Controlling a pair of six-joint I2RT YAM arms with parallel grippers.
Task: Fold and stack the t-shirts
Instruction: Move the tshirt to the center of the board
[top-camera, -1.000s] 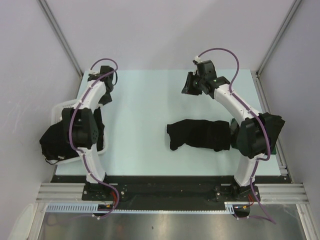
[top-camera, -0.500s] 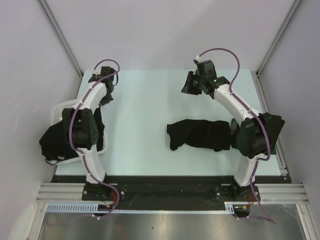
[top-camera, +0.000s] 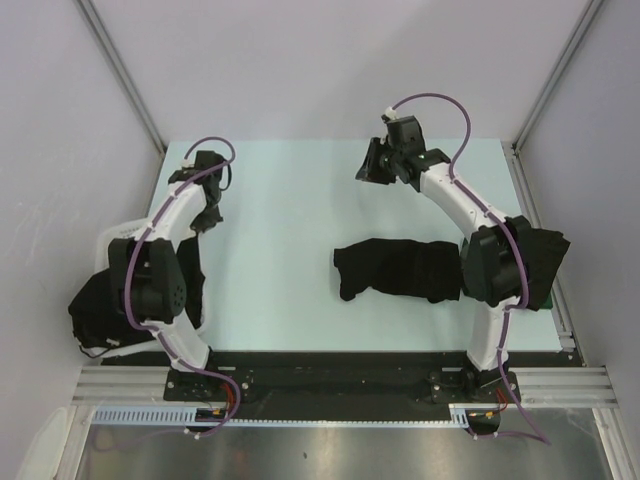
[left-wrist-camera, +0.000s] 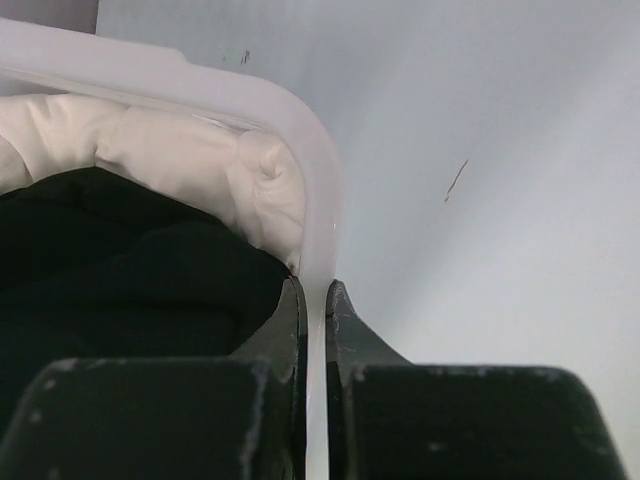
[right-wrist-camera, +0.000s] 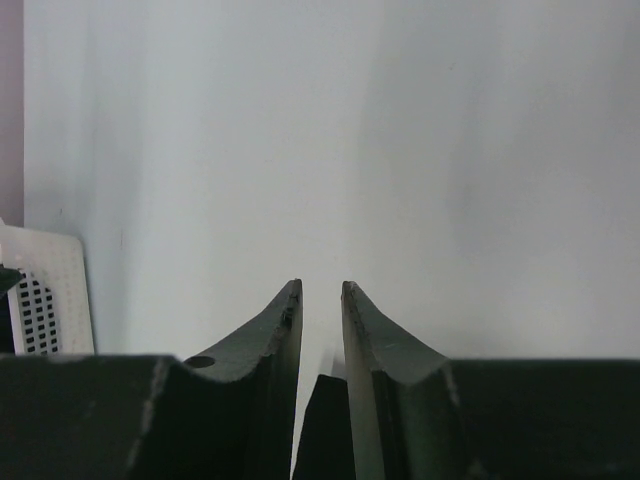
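Observation:
A black t-shirt (top-camera: 400, 268) lies bunched on the pale green table (top-camera: 290, 240), right of centre. More black t-shirts (top-camera: 100, 310) fill the white basket (top-camera: 108, 238) at the left edge, and some cloth hangs over its side. In the left wrist view my left gripper (left-wrist-camera: 316, 300) is shut on the basket's white rim (left-wrist-camera: 300, 130), with black cloth (left-wrist-camera: 120, 260) just inside it. From above, that gripper (top-camera: 206, 222) is at the basket's far right corner. My right gripper (top-camera: 368, 172) hovers over the far table. Its fingers (right-wrist-camera: 320, 290) are slightly apart, with nothing between them.
More black cloth (top-camera: 545, 258) lies at the right table edge, partly hidden by the right arm. A pale padded lining (left-wrist-camera: 170, 160) sits under the basket rim. The slotted basket wall (right-wrist-camera: 45, 290) shows far left in the right wrist view. Grey walls enclose the table.
My left gripper has shut on the basket rim. The basket and its shirts have shifted toward the near left. My right gripper has drifted slightly left.

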